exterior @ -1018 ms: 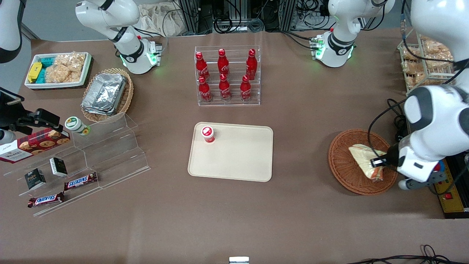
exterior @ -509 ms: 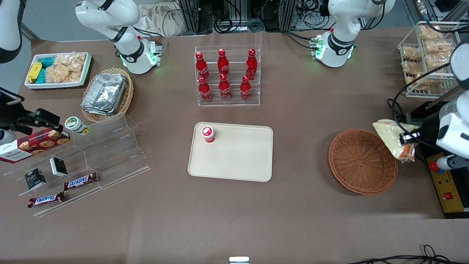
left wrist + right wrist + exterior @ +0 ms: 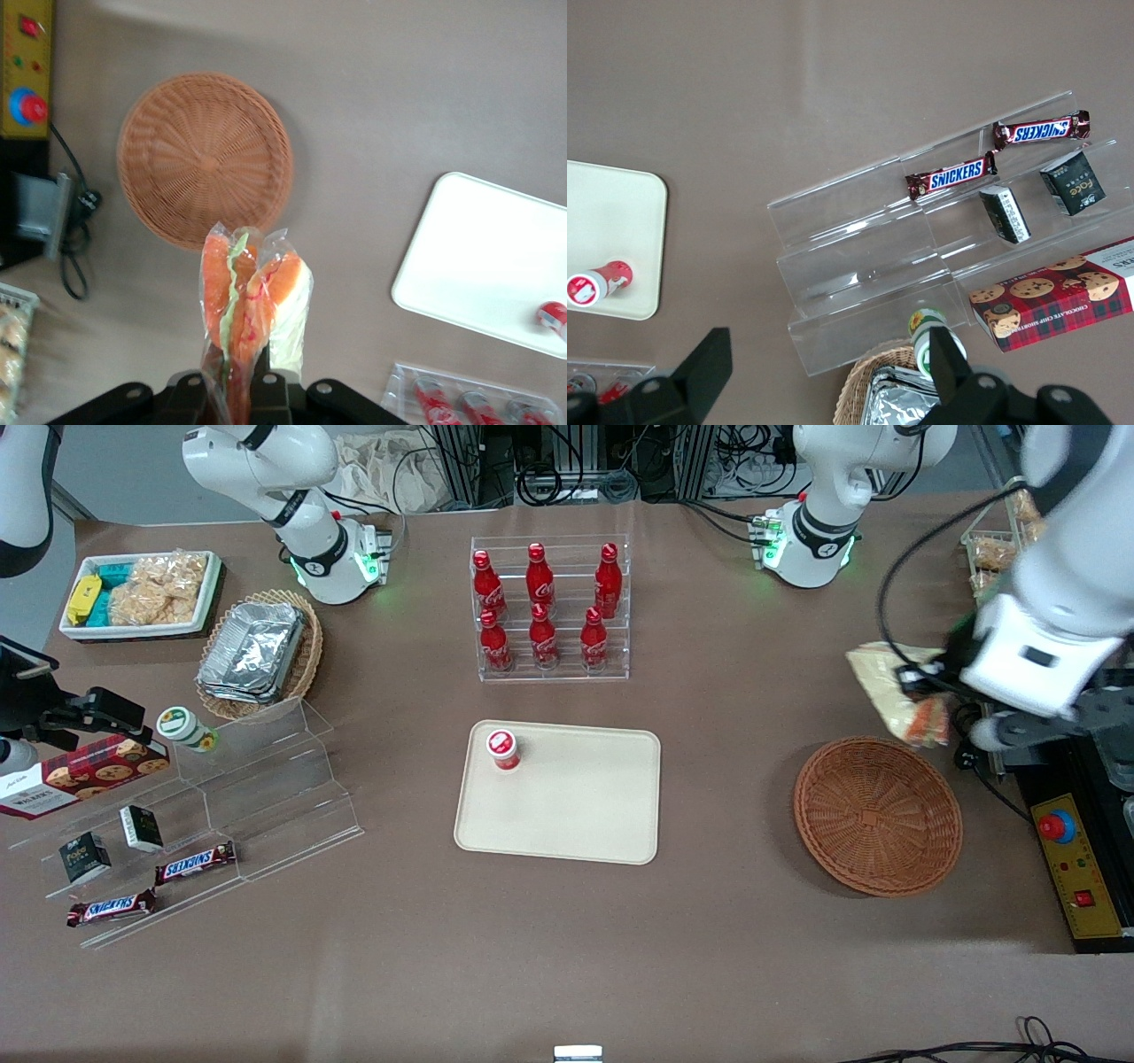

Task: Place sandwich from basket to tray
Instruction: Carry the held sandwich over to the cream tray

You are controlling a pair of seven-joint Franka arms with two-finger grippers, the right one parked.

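Observation:
The wrapped sandwich (image 3: 893, 691) hangs in the air, pale bread with orange filling at its cut edge (image 3: 248, 301). My left gripper (image 3: 921, 680) is shut on it, high above the table and farther from the front camera than the basket. The round reddish-brown wicker basket (image 3: 877, 815) (image 3: 204, 158) holds nothing. The cream tray (image 3: 558, 793) (image 3: 492, 257) lies at the table's middle, toward the parked arm's end from the basket, with a small red-capped cup (image 3: 502, 748) on one corner.
A clear rack of red cola bottles (image 3: 549, 611) stands farther from the camera than the tray. A wire rack of bagged snacks (image 3: 997, 558) and a yellow control box (image 3: 1076, 868) sit at the working arm's end. Stepped acrylic shelves (image 3: 221, 815) hold snacks at the parked arm's end.
The gripper lifted the sandwich out of the basket, then carried it up and away from the front camera, slightly toward the tray's side. The basket now holds nothing.

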